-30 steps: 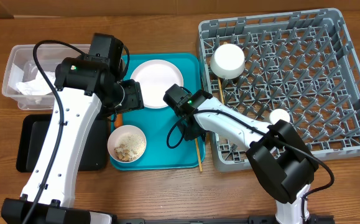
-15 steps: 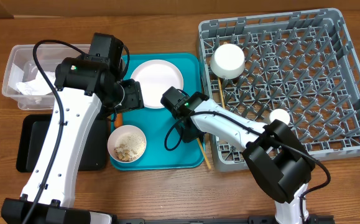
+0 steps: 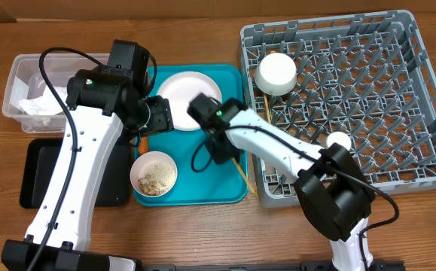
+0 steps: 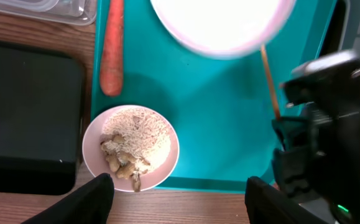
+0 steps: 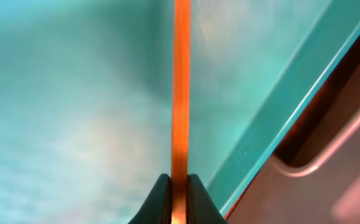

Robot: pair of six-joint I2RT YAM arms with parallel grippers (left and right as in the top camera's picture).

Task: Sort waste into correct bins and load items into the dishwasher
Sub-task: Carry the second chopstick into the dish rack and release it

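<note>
Though crowded, brown wooden table (image 3: 202, 241) under teal tray (image 3: 195, 188), grey rack (image 3: 398, 98).

The overhead view looks straight down from high up, with the teal tray (image 3: 191, 188) near the middle. The left wrist view looks down on the tray's half holding the bowl (image 4: 130, 147) and carrot (image 4: 110, 46). The right wrist view sits very close above the same tray's edge, along a chopstick (image 5: 181, 81).
</note>
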